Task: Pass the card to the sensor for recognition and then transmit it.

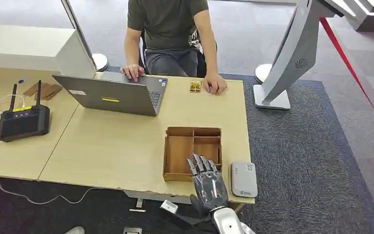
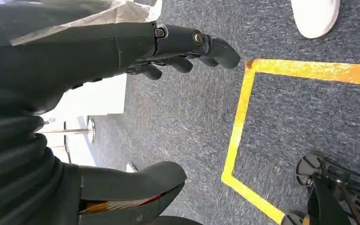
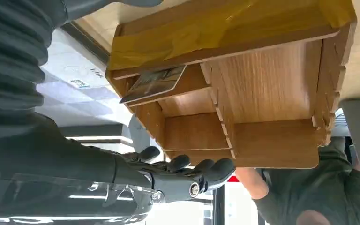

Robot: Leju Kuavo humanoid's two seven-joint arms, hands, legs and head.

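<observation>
The counter (image 1: 126, 141) is a wide pale wooden top, and all places here are given from the wooden tray (image 1: 193, 152) that stands near its front edge. The tray is low, open on top and divided into compartments. A person (image 1: 168, 34) in a dark shirt sits at the far side of the counter, beyond the tray, with one hand on a grey laptop (image 1: 114, 93) and the other hand lying beside a small yellow object (image 1: 195, 86). The laptop stands beyond the tray and to its left. Far to the left of the tray is a black controller (image 1: 23, 122) with two antennas. Just to the right of the tray lies the flat grey sensor (image 1: 243, 179), apart from it.

The right hand (image 1: 207, 184) is over the near edge of the tray, palm down, its fingers (image 3: 187, 168) stretched out and a little apart, holding nothing.

The card (image 3: 153, 83) lies inside the tray, tilted against the wall of one compartment on the near side; the right wrist view shows it.

The left hand (image 2: 122, 51) hangs over the dark carpet floor (image 2: 281, 122), which has a yellow line (image 2: 238, 131). Its fingers are slightly bent and apart, with nothing between them.
</observation>
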